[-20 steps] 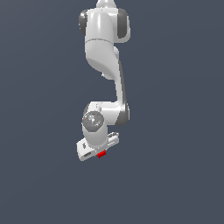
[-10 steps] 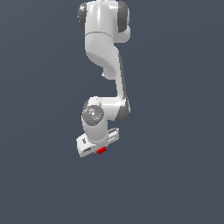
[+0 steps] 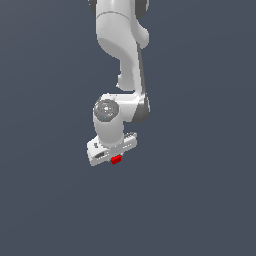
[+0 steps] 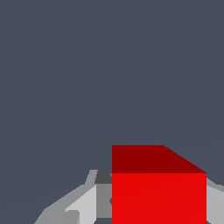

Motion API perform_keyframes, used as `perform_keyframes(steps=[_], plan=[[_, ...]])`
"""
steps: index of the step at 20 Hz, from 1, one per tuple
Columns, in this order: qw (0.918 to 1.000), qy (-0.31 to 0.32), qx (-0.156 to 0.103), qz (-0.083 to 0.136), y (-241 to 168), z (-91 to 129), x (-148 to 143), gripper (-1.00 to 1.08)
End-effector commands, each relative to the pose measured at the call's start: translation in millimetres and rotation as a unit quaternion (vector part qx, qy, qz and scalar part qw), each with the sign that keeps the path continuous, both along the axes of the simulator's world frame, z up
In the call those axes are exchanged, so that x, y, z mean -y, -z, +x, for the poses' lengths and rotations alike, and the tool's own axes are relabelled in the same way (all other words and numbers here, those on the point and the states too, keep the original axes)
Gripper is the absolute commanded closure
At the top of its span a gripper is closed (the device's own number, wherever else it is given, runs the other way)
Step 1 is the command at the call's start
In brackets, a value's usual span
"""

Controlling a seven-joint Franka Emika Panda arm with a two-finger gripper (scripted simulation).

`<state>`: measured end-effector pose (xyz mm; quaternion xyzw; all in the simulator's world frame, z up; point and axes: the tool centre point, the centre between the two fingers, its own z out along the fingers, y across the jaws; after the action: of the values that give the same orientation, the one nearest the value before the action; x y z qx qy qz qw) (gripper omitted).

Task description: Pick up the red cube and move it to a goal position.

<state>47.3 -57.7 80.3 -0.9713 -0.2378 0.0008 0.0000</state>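
The red cube [image 3: 116,160] shows as a tiny bright red block under the white hand of my arm in the exterior view. My gripper [image 3: 115,159] is shut on it, with most of the cube hidden by the hand. In the wrist view the red cube [image 4: 158,192] looms large, pinched between the grey fingers [image 4: 83,203], one on each side. Behind it there is only flat grey floor. No goal marker appears in either view.
The white arm [image 3: 122,55] reaches down from the top of the exterior view, its elbow above the hand. A uniform dark grey floor [image 3: 200,200] fills everything else.
The arm has shifted slightly, carrying the hand and the red cube a little upward in the exterior view. The grip on the cube is unchanged.
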Motion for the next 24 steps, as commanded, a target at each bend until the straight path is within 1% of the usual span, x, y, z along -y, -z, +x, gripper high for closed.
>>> perform_keyframes(steps=[1, 14, 19, 24], plan=[[1.0, 0.0, 0.001, 0.0, -16, -13, -1, 1.08], [1.0, 0.0, 0.001, 0.0, -102, -81, -3, 1.08], [1.0, 0.0, 0.001, 0.0, -126, -99, -4, 1.08], [1.0, 0.0, 0.001, 0.0, -143, -110, -5, 1.08]])
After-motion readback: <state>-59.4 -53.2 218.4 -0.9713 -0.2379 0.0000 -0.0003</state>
